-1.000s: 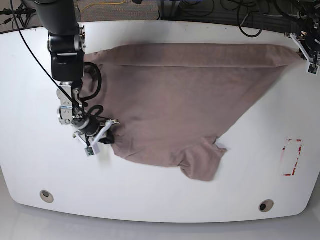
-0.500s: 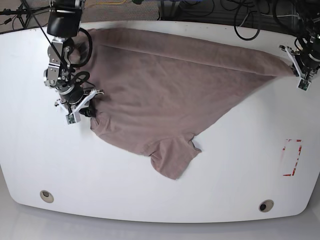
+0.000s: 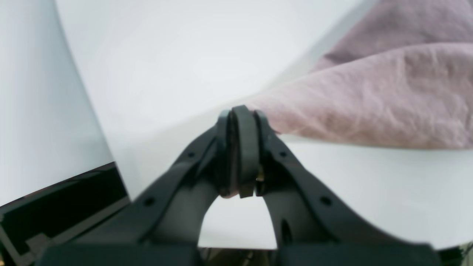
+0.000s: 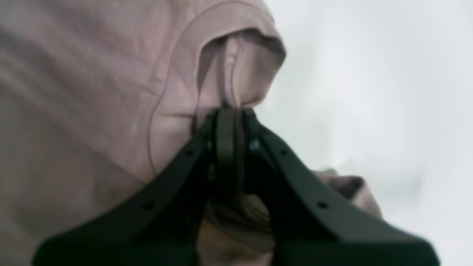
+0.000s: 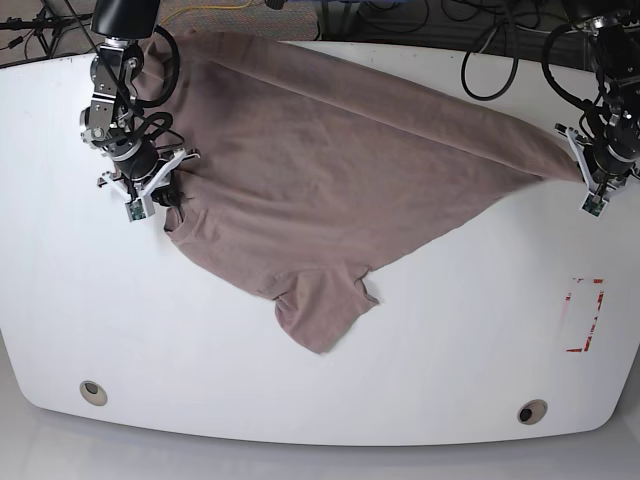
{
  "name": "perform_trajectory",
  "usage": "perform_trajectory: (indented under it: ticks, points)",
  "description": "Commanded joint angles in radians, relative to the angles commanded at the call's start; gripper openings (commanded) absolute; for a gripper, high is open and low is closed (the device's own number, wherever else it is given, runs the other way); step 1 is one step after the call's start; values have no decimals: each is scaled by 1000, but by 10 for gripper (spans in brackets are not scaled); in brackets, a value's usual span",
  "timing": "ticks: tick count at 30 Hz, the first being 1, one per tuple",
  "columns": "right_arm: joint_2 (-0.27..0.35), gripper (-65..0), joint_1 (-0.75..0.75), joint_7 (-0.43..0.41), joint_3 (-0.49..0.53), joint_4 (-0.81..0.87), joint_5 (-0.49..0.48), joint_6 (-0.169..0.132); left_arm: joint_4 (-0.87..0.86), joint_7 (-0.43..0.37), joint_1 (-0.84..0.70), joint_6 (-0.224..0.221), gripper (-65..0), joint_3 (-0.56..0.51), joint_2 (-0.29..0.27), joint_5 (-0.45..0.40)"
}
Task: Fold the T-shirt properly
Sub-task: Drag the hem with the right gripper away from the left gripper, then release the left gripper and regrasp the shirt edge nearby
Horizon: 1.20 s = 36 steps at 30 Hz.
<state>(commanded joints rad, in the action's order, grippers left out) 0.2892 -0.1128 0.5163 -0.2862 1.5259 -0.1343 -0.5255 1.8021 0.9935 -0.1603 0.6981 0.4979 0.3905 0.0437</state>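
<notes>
The mauve T-shirt [image 5: 330,170] lies spread across the white table [image 5: 450,340], stretched slantwise between both grippers, with one sleeve [image 5: 320,310] pointing toward the front. At the view's left my right gripper [image 5: 163,196] is shut on the shirt's edge. The right wrist view shows a bunched hem fold [image 4: 236,66] pinched in that gripper [image 4: 231,111]. At the view's right my left gripper [image 5: 586,182] is shut on the shirt's far corner. In the left wrist view the cloth [image 3: 388,99] runs right from that gripper [image 3: 242,114].
A red-outlined rectangle [image 5: 583,315] is marked on the table near its right edge. Two round holes [image 5: 92,392] [image 5: 532,411] sit by the front edge. Black cables [image 5: 490,40] lie behind the table's back edge.
My right gripper moved back and to the view's left, dragging the shirt with it. My left gripper came forward with its corner. The shirt turned slantwise and its sleeve shifted left.
</notes>
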Motion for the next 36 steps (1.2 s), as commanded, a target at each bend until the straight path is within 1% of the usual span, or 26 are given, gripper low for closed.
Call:
perform_trajectory:
  ticks: [1,2,4,5,6,7,10,12,18,19,20,21,24,27,28,29,31,32,34,36]
  points:
    - [0,-520,2,8,0,12,0,0,-5,0,3,0,-650,2,0,0]
    - [0,-461,2,25,0,52,2,0,-11,0,9,0,-650,3,0,0]
    - [-2,-390,2,35,0,92,2,0,-12,0,14,0,-650,3,0,0]
    - [-2,-344,2,41,0,115,2,0,-11,0,12,0,-650,3,-2,0]
    - [-2,-325,3,44,0,123,2,0,-9,0,12,0,-650,3,-3,0]
    - [-3,-277,14,54,0,144,2,0,-9,0,11,0,-650,3,-3,0]
    - [-5,-198,46,83,0,170,2,0,-9,2,9,0,-650,3,-5,0]
    - [-5,-170,74,101,2,172,2,0,-11,2,8,0,-650,3,-5,3]
    - [-5,-168,152,138,6,152,0,-3,-15,3,6,0,-649,6,-5,3]
    - [-6,-168,172,146,6,140,0,-6,-15,3,6,0,-622,6,-5,5]
    - [-6,-168,190,152,6,129,0,-8,-15,3,6,0,-582,6,-5,6]
    - [-6,-168,196,153,6,123,0,-8,-15,3,8,0,-562,8,-5,6]
    - [-6,-168,222,157,8,86,0,-9,-15,3,12,0,-404,12,-5,8]
    - [-6,-168,245,157,8,60,0,-9,-14,2,15,0,-217,46,-8,11]
    - [-6,-168,250,157,8,54,0,-9,-14,0,18,0,-178,58,-9,14]
    - [-6,-168,252,157,8,46,0,-9,-14,0,32,0,-122,78,-17,28]
    - [-6,-168,262,155,8,31,0,-9,-15,2,54,0,-44,126,-25,74]
    - [-6,-168,267,155,8,18,0,-9,-15,5,58,0,-15,158,-26,107]
    - [-6,-168,276,152,8,3,0,-11,-17,5,60,0,-11,206,-26,166]
    - [-6,-168,296,150,8,-25,0,-11,-29,6,61,0,-11,258,-26,247]
